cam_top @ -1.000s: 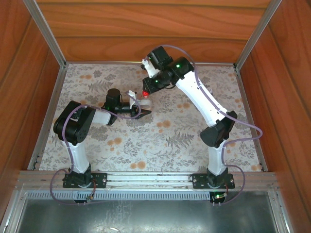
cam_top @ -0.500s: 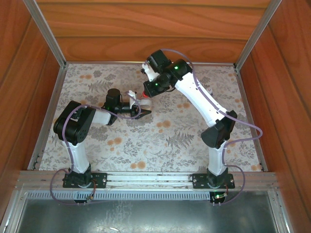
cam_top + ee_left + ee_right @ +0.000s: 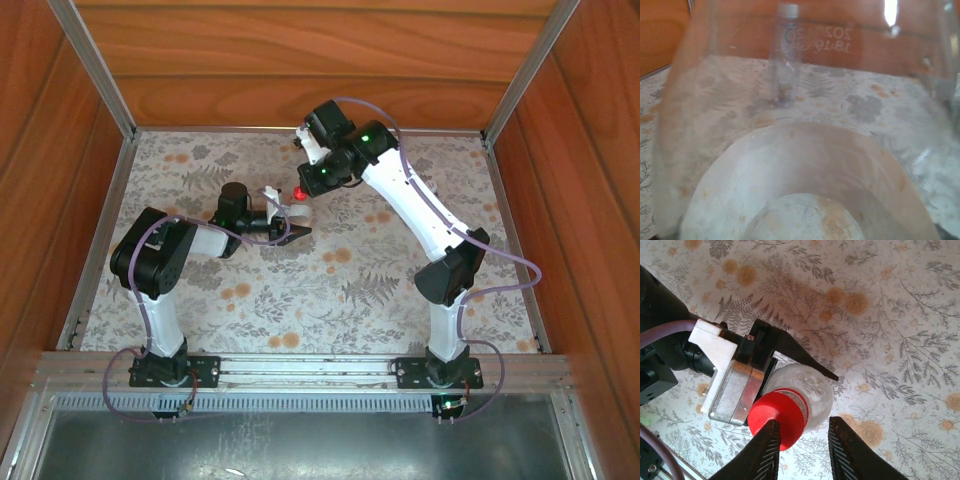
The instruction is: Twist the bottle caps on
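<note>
a: see the red cap (image 3: pixel 775 417)?
b: yep. sits on top of the held bottle (image 3: pixel 812 382), low and a bit left of the middle in the right wrist view.
a: held by what?
b: by the left gripper (image 3: pixel 291 215). clamped on the clear sides, with a black finger on each side, over the flowery tabletop (image 3: pixel 900 315).
a: and the right gripper (image 3: pixel 804 437)?
b: right over the cap, pointing down. jaws apart, not pinching it yet. one finger (image 3: pixel 765 450) in front of the cap's edge, the other finger (image 3: pixel 850 452) off to the side, with a gap to the cap.
a: any more bottles?
b: yes, the other bottle (image 3: pixel 785 65). far back, upper middle of the left wrist view, blurry through the held bottle. stands up straight on the tabletop, well apart from the left gripper. has the white cap (image 3: pixel 788 10) on its top.
a: screwed tight?
b: can't tell. too small and fuzzy.
a: and from the top view?
b: a small red dot a bit above the middle, right beside the right gripper, with the left gripper just below.
</note>
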Controlling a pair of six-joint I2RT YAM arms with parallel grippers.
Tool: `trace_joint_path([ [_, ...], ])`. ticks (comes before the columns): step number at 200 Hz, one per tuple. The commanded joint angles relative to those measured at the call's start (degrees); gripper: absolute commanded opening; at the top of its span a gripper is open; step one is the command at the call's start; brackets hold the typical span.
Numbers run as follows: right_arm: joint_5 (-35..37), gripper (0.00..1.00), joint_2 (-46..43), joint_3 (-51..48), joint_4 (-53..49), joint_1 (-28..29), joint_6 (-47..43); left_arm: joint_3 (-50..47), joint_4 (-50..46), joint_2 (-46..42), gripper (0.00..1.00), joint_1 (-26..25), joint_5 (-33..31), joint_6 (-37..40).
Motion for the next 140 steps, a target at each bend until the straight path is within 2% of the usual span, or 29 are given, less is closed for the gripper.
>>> trace_joint_path([
  [1, 1.7, 0.31, 0.5, 1.0, -0.7, -0.6, 1.2, -0.9, -5.7, 2.4, 0.59, -0.5, 1.2, -1.0],
  [98, 0.9, 0.29, 1.5, 0.5, 0.2, -0.6, 1.4, -0.9, -5.7, 2.5, 0.59, -0.4, 1.2, -1.0],
  [140, -1.0, 0.38, -1.1, 0.2, 4.1, -0.2, 0.0, -1.0, -5.7, 2.5, 0.59, -0.4, 1.2, -1.1],
])
